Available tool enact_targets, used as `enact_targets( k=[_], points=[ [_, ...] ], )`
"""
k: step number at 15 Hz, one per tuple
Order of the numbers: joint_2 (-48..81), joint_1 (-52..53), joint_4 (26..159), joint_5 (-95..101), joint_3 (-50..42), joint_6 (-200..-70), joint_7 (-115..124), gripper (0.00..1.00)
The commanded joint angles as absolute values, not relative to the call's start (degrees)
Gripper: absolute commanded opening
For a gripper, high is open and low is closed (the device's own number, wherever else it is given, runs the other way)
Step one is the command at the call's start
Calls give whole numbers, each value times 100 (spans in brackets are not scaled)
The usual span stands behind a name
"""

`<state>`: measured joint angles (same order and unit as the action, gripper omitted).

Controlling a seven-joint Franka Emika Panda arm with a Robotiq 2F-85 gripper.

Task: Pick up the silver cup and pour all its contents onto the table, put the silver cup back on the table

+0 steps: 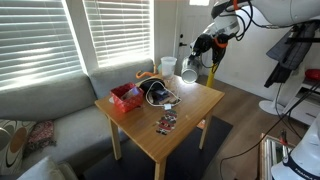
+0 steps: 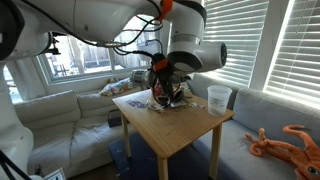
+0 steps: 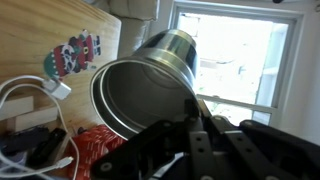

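Observation:
The silver cup (image 3: 150,85) fills the wrist view. It is tilted on its side with its open mouth toward the camera, and I see nothing inside it. My gripper (image 3: 192,118) is shut on its rim. In an exterior view the gripper (image 1: 200,50) holds the cup (image 1: 188,73) at the far corner of the light-wood table (image 1: 190,105). In an exterior view the gripper (image 2: 166,78) hangs over the far side of the table (image 2: 175,125), and the cup is hard to make out there.
A whitish translucent plastic cup (image 1: 168,66) (image 2: 219,97) stands near a table corner. A red basket (image 1: 126,96), black and white cables (image 1: 157,93) and a small printed card (image 3: 75,55) lie on the table. A grey couch (image 1: 50,100) wraps around it.

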<state>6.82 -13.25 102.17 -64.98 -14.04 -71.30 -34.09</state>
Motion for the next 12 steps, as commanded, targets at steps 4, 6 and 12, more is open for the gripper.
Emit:
enact_targets(
  k=[4, 6, 12],
  points=[
    [254, -1335, 10021, -4978, -1415, -8252, -3606, 1],
    [174, -1300, 10056, -4578, -1373, -8773, -3686, 1],
    [237, -1261, 10010, -4227, -1242, -9559, -3688, 4]
  ],
)
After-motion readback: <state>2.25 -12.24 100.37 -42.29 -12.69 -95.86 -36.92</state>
